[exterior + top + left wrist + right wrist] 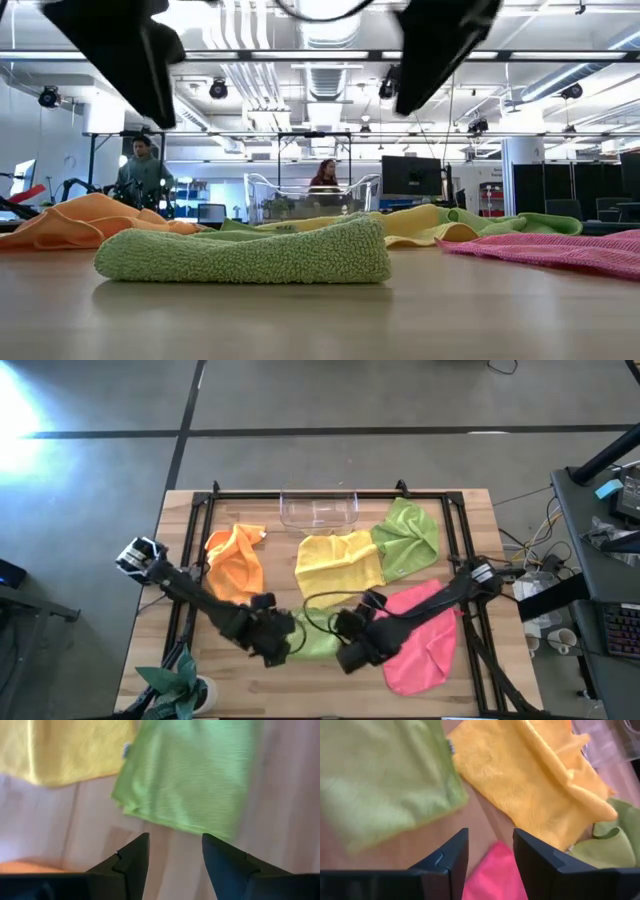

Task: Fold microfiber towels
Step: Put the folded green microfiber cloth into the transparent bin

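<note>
Pincers [175, 851] parted above green towel [245, 252]

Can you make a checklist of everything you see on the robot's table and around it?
Surface: wooden table inside a black frame.
Job's things: folded lime green towel at the front between the arms; orange towel, yellow towel, second lime green towel and pink towel lie crumpled.
Clutter: clear plastic tray at the back edge; plant at the front left corner.
Grippers: left gripper and right gripper open, empty, above the folded towel.
Cables: black cable looping between the arms.
Surroundings: two people far behind.
</note>
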